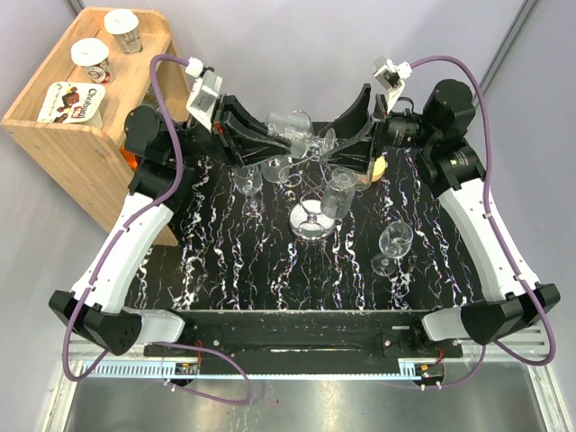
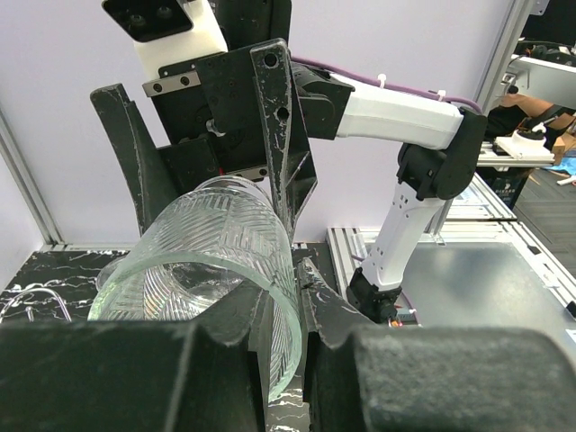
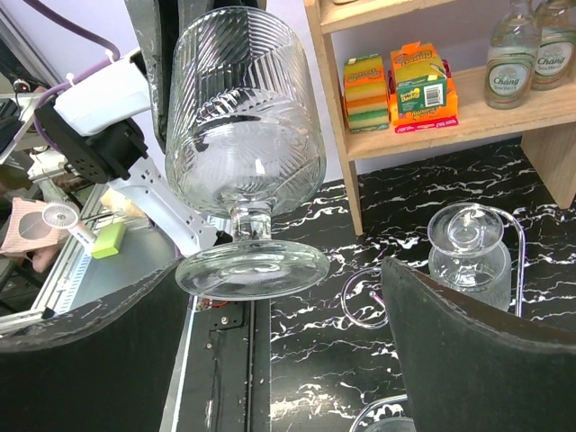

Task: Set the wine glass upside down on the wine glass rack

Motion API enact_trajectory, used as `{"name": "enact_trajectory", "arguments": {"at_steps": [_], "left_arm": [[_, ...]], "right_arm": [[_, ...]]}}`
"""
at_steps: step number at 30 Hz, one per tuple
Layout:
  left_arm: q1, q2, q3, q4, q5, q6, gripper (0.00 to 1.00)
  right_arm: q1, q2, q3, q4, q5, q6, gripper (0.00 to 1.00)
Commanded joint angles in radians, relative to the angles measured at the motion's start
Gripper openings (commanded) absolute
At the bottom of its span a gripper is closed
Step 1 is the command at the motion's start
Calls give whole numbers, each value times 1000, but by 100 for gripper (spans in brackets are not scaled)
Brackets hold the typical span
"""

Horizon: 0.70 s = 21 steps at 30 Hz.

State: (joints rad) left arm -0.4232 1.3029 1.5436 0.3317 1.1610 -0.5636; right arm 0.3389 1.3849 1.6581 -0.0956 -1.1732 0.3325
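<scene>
The wine glass [image 1: 295, 133], clear with a ribbed bowl, is held sideways in the air above the back of the table. My left gripper [image 1: 270, 135] is shut on the bowl's rim wall [image 2: 270, 297], one finger inside and one outside. My right gripper [image 1: 346, 139] is open, and its fingers [image 3: 477, 351] stand on either side of the glass's round foot [image 3: 252, 268]. There is a gap on the right side. The wine glass rack [image 1: 297, 229], chrome with a mirror-like disc base, stands mid-table, in front of and below the held glass. Several wire loops show in the right wrist view.
Other glasses hang upside down on the rack [image 1: 247, 178] [image 3: 468, 252]. A further glass [image 1: 394, 241] stands upright on the black marbled table at the right. A wooden shelf [image 1: 90, 126] with cups, sponges [image 3: 396, 85] and bottles stands at the back left.
</scene>
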Motion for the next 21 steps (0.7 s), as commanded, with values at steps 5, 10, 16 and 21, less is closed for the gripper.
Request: {"name": "enact_trajectory", "arguments": {"at_steps": [5, 10, 16, 21], "left_arm": [[-3, 6, 1, 130, -9, -30, 0], [-3, 2, -14, 127, -9, -21, 0], [-2, 4, -14, 124, -10, -15, 0], [-3, 12, -16, 154, -11, -33, 0]], "right_arm": [[5, -10, -4, 76, -26, 43, 88], [6, -14, -8, 76, -29, 43, 79], [6, -17, -12, 74, -34, 43, 57], [6, -18, -14, 74, -40, 43, 53]]}}
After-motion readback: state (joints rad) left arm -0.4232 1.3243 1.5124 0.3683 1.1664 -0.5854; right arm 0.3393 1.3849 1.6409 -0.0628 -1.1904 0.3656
